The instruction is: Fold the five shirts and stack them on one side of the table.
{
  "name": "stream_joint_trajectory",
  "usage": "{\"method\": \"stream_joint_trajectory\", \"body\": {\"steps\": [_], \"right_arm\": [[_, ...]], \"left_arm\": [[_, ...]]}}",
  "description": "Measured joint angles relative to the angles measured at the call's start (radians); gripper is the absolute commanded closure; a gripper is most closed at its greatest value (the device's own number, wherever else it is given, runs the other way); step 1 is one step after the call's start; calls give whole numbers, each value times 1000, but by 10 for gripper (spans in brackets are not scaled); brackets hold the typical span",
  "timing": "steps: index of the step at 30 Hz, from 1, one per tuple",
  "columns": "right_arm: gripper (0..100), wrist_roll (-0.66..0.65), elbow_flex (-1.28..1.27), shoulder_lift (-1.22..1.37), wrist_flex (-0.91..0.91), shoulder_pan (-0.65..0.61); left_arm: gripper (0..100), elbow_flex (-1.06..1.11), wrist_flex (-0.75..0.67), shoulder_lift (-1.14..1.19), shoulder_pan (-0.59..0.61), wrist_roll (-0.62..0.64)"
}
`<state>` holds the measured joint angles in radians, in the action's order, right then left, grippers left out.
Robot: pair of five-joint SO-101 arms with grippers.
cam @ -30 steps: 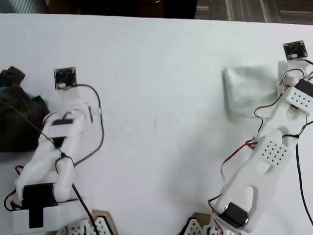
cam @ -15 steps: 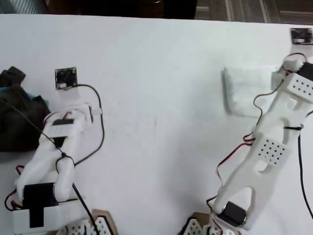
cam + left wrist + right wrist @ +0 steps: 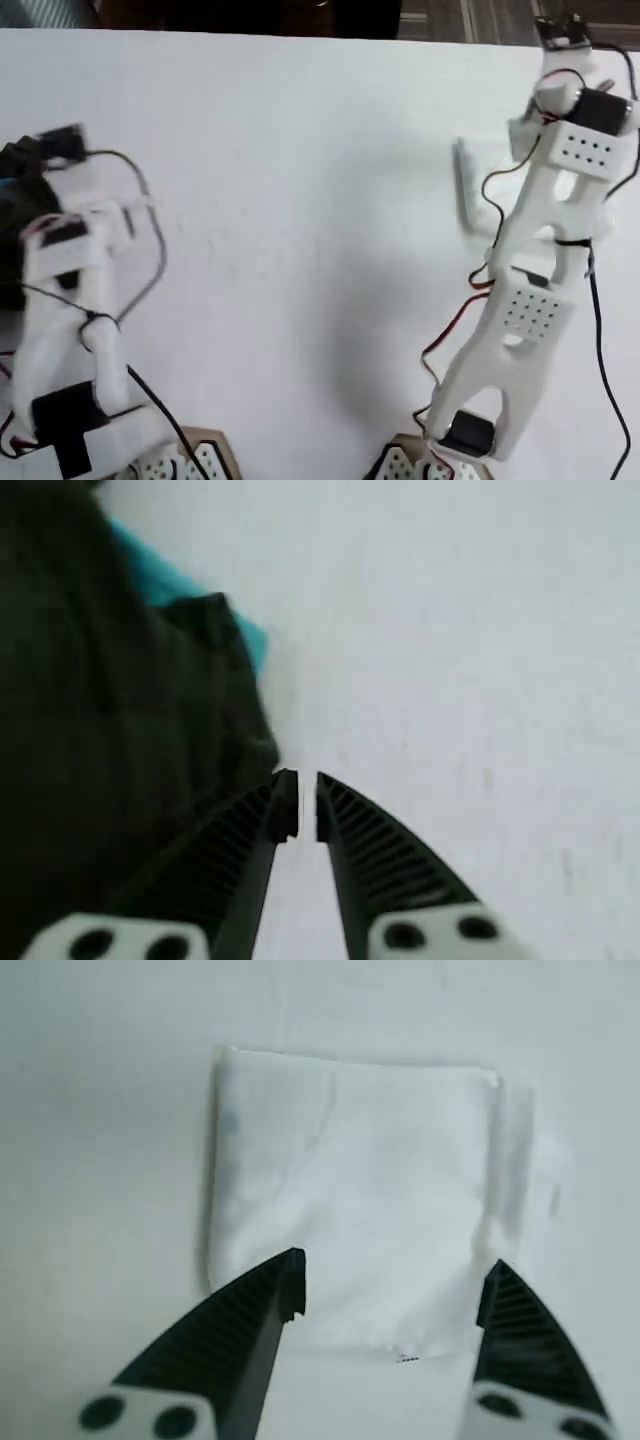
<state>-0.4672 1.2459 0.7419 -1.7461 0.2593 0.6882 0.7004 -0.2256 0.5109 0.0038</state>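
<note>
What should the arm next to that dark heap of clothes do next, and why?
Probably open the left gripper and ease it onto the edge of the dark shirt pile: its jaws stand almost closed, empty, just beside the pile, while a white shirt already lies folded under the right gripper.

The right end effector [image 3: 395,1285] hangs with its black jaws spread wide above one edge of a folded white shirt [image 3: 350,1190], which lies flat on the pale tabletop [image 3: 100,1110].
</note>
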Motion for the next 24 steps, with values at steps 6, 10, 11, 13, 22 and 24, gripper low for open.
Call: {"method": "stream_joint_trajectory", "body": {"steps": [6,10,11,13,22,24], "right_arm": [[720,0,-468,-382,0,-109],[720,0,-868,-674,0,-163],[720,0,-961,-738,0,-169],[720,0,-1123,-862,9,-164],[720,-83,-1613,-1221,195,-167],[720,-83,-1685,-1246,242,-167]], "left_arm": [[809,-160,203,0,97,-173],[809,-163,209,18,141,-244],[809,-163,203,41,152,-255],[809,-169,176,112,172,-265],[989,-423,302,446,190,-265],[961,-493,377,476,189,-262]]}}
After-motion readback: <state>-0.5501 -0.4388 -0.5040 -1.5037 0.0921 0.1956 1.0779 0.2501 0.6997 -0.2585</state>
